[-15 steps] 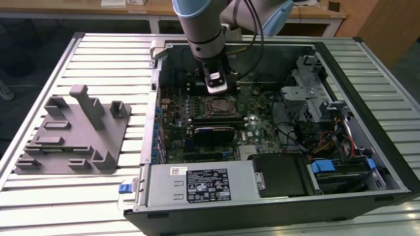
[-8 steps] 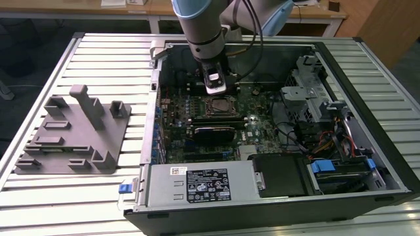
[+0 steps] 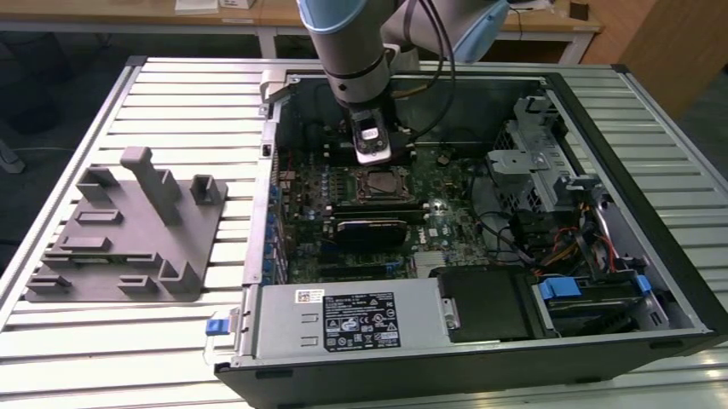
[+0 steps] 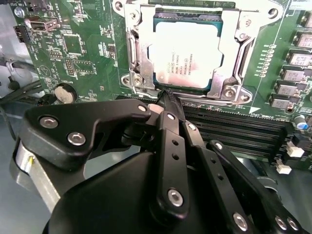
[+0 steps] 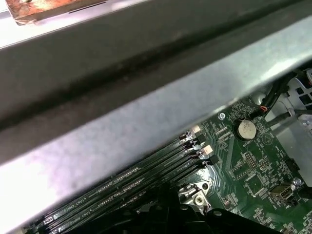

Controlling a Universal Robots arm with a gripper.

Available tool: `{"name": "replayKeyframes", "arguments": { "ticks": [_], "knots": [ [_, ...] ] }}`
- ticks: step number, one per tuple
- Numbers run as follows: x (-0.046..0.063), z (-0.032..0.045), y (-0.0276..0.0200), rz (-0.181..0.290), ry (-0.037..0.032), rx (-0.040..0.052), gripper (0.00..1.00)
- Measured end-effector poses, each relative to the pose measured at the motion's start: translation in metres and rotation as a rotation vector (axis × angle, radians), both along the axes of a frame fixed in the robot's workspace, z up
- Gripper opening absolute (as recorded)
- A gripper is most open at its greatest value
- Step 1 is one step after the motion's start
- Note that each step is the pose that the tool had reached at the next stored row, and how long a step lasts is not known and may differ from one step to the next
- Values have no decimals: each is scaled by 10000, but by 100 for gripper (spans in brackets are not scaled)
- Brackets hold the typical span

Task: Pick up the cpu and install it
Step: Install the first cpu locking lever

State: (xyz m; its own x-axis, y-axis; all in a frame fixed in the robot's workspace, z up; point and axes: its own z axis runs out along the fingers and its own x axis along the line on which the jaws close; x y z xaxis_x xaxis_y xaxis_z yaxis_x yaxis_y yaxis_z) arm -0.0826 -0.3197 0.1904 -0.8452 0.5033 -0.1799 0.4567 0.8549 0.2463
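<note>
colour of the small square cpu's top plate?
Silvery-grey metal; the cpu shows best in the second wrist view.

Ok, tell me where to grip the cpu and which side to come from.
Take the cpu by two opposite edges of its raised silvery top plate, coming straight down from above. It lies flat in the socket, whose metal frame hugs it closely, so a sideways approach would likely be blocked.

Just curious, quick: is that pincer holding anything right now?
Black pincer: closed, empty; the silvery-grey square cpu sits in the metal socket.
</note>
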Motion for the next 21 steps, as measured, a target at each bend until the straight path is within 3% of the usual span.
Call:
{"name": "replayKeyframes", "arguments": {
  "ticks": [21],
  "knots": [
    [107, -6, -3, -94, 0, 48, 11]
  ]
}}
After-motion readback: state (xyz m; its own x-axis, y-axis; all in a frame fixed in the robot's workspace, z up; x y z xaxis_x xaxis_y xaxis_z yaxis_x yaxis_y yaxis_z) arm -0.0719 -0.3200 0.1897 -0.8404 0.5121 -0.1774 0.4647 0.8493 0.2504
